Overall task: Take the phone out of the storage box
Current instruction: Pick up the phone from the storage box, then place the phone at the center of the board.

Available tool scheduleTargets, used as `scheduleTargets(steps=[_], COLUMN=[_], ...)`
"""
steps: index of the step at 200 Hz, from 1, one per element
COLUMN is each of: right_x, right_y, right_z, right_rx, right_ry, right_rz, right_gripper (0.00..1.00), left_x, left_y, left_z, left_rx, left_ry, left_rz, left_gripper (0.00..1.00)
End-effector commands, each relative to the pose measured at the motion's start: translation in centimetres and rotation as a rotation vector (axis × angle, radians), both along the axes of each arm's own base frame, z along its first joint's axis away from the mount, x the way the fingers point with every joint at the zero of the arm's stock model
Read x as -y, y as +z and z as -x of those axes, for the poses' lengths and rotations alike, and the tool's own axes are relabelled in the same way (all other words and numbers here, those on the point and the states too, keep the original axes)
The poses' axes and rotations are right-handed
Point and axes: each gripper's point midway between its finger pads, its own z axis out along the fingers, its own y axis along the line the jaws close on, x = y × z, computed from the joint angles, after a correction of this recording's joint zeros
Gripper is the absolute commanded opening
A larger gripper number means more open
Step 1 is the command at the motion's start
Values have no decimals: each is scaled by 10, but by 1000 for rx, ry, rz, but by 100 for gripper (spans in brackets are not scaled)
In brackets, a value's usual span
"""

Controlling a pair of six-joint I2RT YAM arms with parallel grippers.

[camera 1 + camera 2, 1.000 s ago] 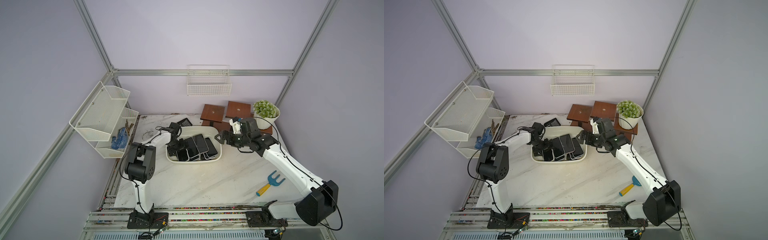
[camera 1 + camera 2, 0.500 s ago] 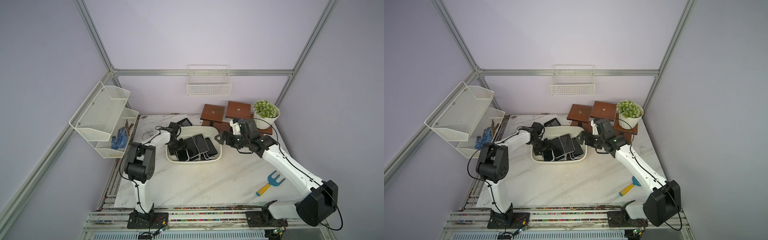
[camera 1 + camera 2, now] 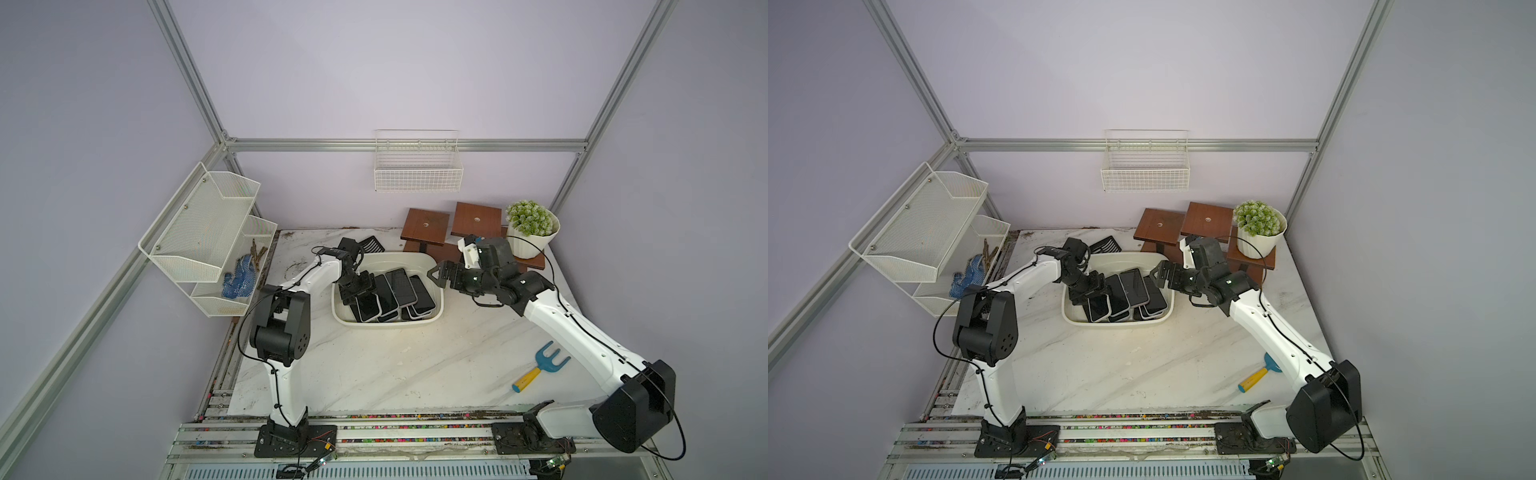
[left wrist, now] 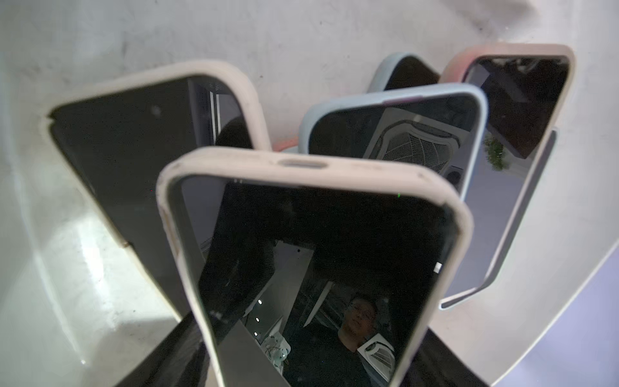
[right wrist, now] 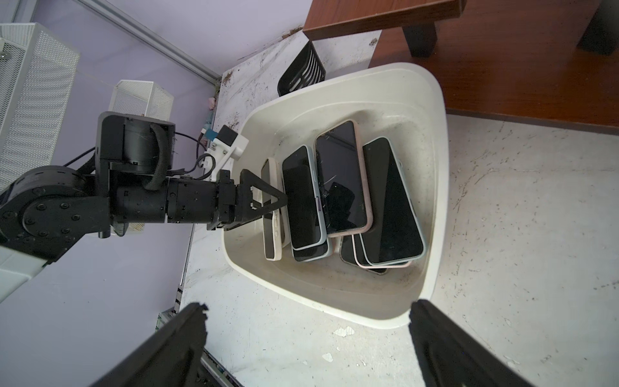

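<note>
Left wrist view: black fingers (image 4: 160, 355) on both long edges of a white-cased phone (image 4: 318, 251), closed on it, dark screen toward the lens. Same grip from the right wrist view: left gripper (image 5: 268, 214) reaching in over the left rim of the storage box (image 5: 432, 167), one triangular finger laid across the phone, phone tipped up on a long edge. Held phone inside the box walls, at the left end. Just right of it, a loose overlapping pile of other phones (image 5: 341, 181), screens up, cases pale blue and pink.

Across the box, the right gripper (image 5: 306, 305) with fingers spread wide and nothing between them, hovering at the right rim in a top view (image 3: 434, 276); no contact with the rim.

In both top views, box toward the far middle of the marble table (image 3: 374, 374). Just beyond its far left corner, a black slatted piece (image 3: 370, 244). To the far right, wooden stands (image 3: 426, 226) and a potted plant (image 3: 532, 226). Near right, well apart from the box, a blue rake (image 3: 540, 368) with a yellow handle. On the left wall, a mesh shelf rack (image 3: 208, 232); on the far wall, a wire basket (image 3: 417, 170).
</note>
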Motion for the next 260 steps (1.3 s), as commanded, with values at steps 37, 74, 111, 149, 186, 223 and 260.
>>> scheduleTargets(steps=[37,74,111,149,186,223,260], right_x=[-4,-8,-21,-36,-34,-43,-62], right_y=[3,2,0,-4,-14,-7,8], right_z=[1,2,9,27,40,58,96], right_rx=[20,15,2,-18,-30,-3,112], right_ry=[9,23,94,207,230,319,499], right_rz=[-10,-18,-40,-68,-63,-88,-121], right_gripper=[100,100,100,100,100,99,100], left_x=[13,13,13,14,13,8,10], left_y=[72,94,112,118,108,90,63], left_z=[4,24,48,87,137,181,204], left_rx=[123,137,141,120,78,52,38], left_ry=[-51,-85,-115,-157,-189,-197,-198], left_rz=[61,29,1,-29,-81,-145,-184], left_gripper=[70,70,70,71,71,71,72])
